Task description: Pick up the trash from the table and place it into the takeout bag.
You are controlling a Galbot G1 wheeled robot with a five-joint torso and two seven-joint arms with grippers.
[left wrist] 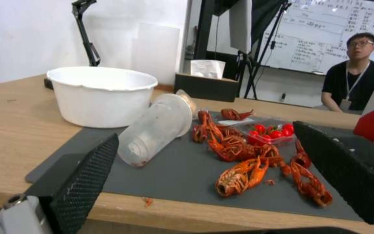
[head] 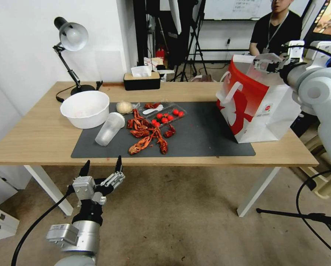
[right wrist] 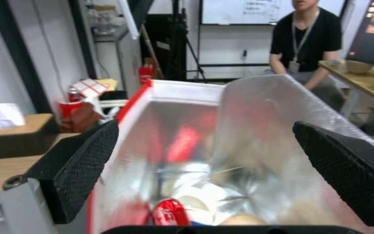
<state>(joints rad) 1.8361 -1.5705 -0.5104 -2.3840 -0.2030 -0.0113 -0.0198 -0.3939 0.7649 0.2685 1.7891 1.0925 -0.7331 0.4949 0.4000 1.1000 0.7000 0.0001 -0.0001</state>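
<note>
Left gripper (head: 101, 165) hangs above the counter (head: 32, 136) edge, jaws released, empty; right gripper (right wrist: 204, 169) sits over the bag (head: 259, 107) mouth, jaws released; shells (head: 147, 133), a toppled cup (head: 109, 128) and bowl (head: 85, 108) lie on the mat (head: 206, 140); bag contents blurred, a red item (right wrist: 169, 211) partly cut off.

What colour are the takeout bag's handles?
White loop handles on the red-and-white takeout bag, clearest in the head view.

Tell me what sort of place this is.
Probably an office or lab set up for recording, not a home. A whiteboard with writing hangs on the far wall, tripod stands rise behind the table, and a desk lamp and tissue box sit on the table.
</note>
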